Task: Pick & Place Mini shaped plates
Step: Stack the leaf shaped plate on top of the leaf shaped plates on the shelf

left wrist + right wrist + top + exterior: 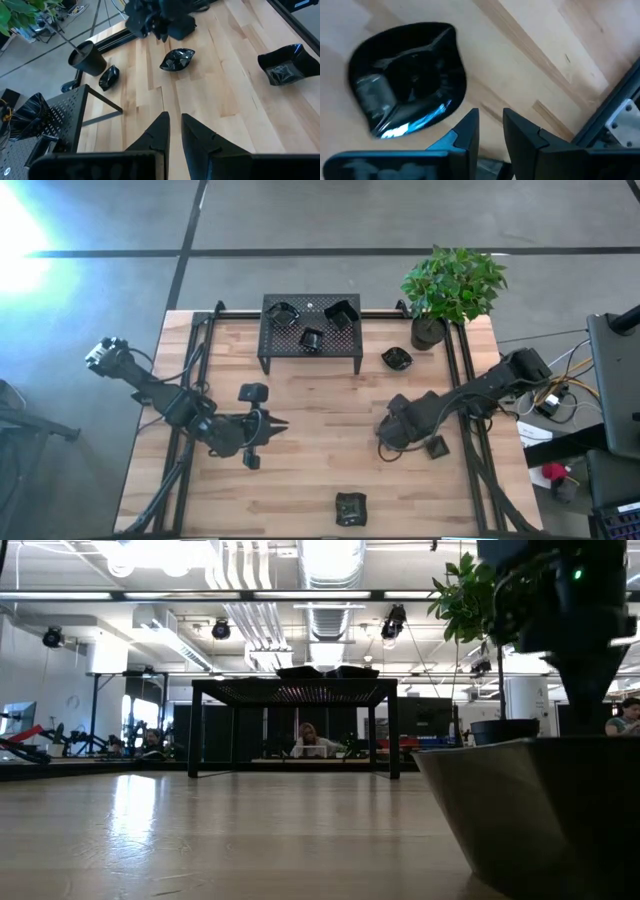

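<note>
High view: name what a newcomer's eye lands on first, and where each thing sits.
The leafy green plant at the table's far right corner draws the eye first. Next to it, at the far edge's middle, stands the black perforated rack carrying three mini shaped plates. Nearer, the right end effector hovers low over the wood, a glossy leaf-like plate right before its fingers.

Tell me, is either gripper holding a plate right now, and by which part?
Neither. The right gripper is empty, a leaf-shaped plate lying on the table just beyond it. The left gripper holds nothing.
</note>
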You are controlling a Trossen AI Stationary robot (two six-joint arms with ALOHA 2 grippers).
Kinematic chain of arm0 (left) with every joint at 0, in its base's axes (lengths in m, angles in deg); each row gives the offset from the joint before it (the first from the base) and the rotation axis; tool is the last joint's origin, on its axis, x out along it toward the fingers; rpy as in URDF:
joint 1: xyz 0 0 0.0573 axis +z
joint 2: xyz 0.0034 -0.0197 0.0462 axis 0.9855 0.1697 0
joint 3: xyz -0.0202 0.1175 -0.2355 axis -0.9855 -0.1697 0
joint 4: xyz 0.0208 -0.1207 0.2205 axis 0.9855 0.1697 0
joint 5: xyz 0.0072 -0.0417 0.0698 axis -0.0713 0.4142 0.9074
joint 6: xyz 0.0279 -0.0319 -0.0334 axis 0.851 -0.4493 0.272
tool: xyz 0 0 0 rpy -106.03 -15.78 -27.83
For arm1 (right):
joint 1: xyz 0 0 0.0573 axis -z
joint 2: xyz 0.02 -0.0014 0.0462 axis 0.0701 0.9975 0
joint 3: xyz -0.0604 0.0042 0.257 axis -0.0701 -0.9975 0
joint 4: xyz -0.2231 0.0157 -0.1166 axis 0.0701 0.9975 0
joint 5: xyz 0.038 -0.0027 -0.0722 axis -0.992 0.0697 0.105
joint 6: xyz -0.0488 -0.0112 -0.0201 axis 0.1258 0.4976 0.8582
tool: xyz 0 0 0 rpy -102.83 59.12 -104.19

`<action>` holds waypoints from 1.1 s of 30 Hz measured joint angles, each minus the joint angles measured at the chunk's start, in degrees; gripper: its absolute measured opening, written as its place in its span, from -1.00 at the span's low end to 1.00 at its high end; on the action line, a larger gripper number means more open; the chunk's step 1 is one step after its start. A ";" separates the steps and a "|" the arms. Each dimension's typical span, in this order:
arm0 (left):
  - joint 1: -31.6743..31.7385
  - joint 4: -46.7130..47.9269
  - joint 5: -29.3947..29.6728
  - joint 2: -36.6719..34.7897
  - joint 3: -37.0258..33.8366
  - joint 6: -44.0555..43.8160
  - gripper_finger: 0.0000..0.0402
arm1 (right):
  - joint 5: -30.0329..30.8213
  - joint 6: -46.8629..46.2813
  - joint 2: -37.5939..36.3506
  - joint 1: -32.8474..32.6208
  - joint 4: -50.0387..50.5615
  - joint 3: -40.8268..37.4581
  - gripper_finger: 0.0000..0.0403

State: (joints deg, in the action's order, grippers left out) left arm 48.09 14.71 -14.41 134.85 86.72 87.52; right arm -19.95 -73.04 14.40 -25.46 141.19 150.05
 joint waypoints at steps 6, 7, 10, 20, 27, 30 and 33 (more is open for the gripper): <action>0.00 -0.02 0.00 0.02 0.00 -0.75 -0.78 | -2.65 3.50 -0.01 1.87 -8.97 -4.16 -0.64; 0.00 -0.02 -0.01 0.02 0.00 -1.07 -0.78 | -2.85 4.26 -0.01 1.99 -10.26 -4.57 -0.64; 0.00 -0.06 -0.01 0.04 0.00 -1.36 -0.78 | -2.96 4.58 -0.01 2.04 -11.82 -5.44 -0.63; 0.00 -0.22 -0.02 0.04 0.00 -1.54 -0.78 | -3.02 4.38 -0.01 2.02 -13.09 -7.76 -0.54; 0.02 -0.22 -0.02 0.04 0.00 -1.27 -0.78 | -3.18 4.52 -0.01 2.02 -15.66 -8.59 -0.54; 0.02 -0.21 -0.02 0.04 0.00 -1.25 -0.78 | -3.53 3.48 -0.01 2.12 -16.93 -9.76 -0.54; 0.02 -0.21 -0.03 0.04 0.00 -1.24 -0.78 | -3.89 2.58 -0.01 2.22 -17.72 -10.61 -0.54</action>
State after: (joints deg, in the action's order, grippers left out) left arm 48.11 14.50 -14.44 134.89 86.72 86.28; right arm -23.83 -70.45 14.39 -23.24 123.47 139.44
